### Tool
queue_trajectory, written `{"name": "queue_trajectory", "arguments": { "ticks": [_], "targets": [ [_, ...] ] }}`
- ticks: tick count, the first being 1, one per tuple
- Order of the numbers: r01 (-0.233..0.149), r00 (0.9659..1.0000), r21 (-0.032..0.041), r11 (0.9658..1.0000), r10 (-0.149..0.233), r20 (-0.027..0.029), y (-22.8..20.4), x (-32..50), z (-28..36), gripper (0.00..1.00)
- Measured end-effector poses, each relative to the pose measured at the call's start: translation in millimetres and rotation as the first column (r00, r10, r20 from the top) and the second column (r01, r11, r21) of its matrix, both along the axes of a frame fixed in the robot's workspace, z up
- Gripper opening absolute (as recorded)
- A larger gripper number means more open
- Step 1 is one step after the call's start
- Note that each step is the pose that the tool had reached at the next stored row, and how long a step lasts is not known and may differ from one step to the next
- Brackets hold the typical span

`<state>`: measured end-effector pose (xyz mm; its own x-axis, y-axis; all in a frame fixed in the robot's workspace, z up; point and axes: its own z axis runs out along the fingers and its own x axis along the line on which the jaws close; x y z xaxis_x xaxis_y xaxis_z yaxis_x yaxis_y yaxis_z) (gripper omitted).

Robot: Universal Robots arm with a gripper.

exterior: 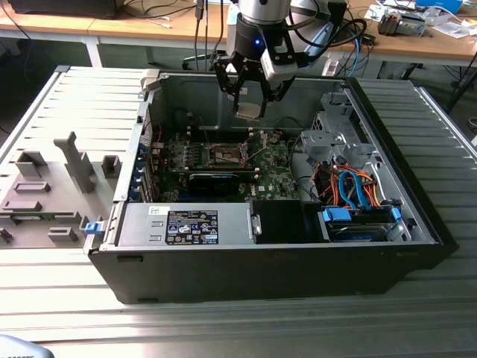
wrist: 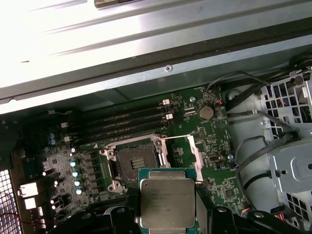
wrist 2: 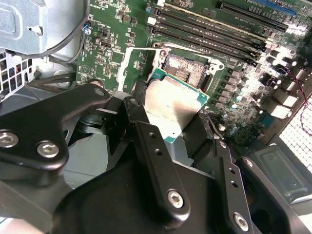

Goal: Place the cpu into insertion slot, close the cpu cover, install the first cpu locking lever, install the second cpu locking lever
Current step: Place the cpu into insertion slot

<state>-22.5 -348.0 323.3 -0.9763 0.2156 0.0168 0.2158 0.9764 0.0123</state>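
One gripper (exterior: 249, 105), fingers pinched on the cpu (exterior: 248, 113) by its edges, holds it roughly flat in mid-air inside the pc case (exterior: 190, 93), above the green mobo (exterior: 277, 176). Insertion slot (exterior: 227, 155) lies bare w/ dark centre exposed, below cpu & apart from it; cpu not seated.

Upper centre: gripper (exterior: 250, 101) clasps the cpu (exterior: 248, 112), held in the air over the open computer case (exterior: 298, 276) | frame centre: insertion slot (exterior: 227, 155) on the green board, below the cpu and apart from it | lower centre-left: grey labelled box (exterior: 186, 224) | right of centre: blue and orange cables (exterior: 358, 190)
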Motion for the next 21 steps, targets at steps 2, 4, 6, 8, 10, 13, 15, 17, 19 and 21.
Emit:
{"name": "queue_trajectory", "arguments": {
  "ticks": [2, 4, 6, 8, 10, 13, 15, 17, 19, 21],
  "targets": [
    [0.003, 1.0000, 0.0000, 1.0000, -0.003, 0.0000, 0.0, 0.0, -0.1, 0.55],
    [0.006, 1.0000, 0.0000, 1.0000, -0.006, 0.0000, 0.0, 0.0, -0.1, 0.55],
    [0.008, 1.0000, 0.0000, 1.0000, -0.008, 0.0000, 0.0, 0.0, -0.1, 0.55],
    [0.010, 0.9999, 0.0000, 0.9999, -0.010, 0.0000, 0.0, 0.0, -0.2, 0.55],
    [0.013, 0.9999, -0.0001, 0.9999, -0.013, 0.0000, 0.0, 0.0, -0.2, 0.55],
    [0.016, 0.9999, -0.0001, 0.9999, -0.016, 0.0000, 0.0, 0.0, -0.2, 0.55],
    [0.018, 0.9998, -0.0002, 0.9998, -0.018, 0.0000, 0.0, 0.0, -0.2, 0.55],
    [0.021, 0.9998, -0.0003, 0.9998, -0.021, 0.0000, 0.0, 0.0, -0.3, 0.55],
    [0.025, 0.9997, -0.0003, 0.9997, -0.025, 0.0000, 0.0, 0.0, -0.3, 0.55],
    [0.027, 0.9996, -0.0002, 0.9996, -0.027, 0.0001, 0.0, 0.0, -0.4, 0.55]
  ]
}}
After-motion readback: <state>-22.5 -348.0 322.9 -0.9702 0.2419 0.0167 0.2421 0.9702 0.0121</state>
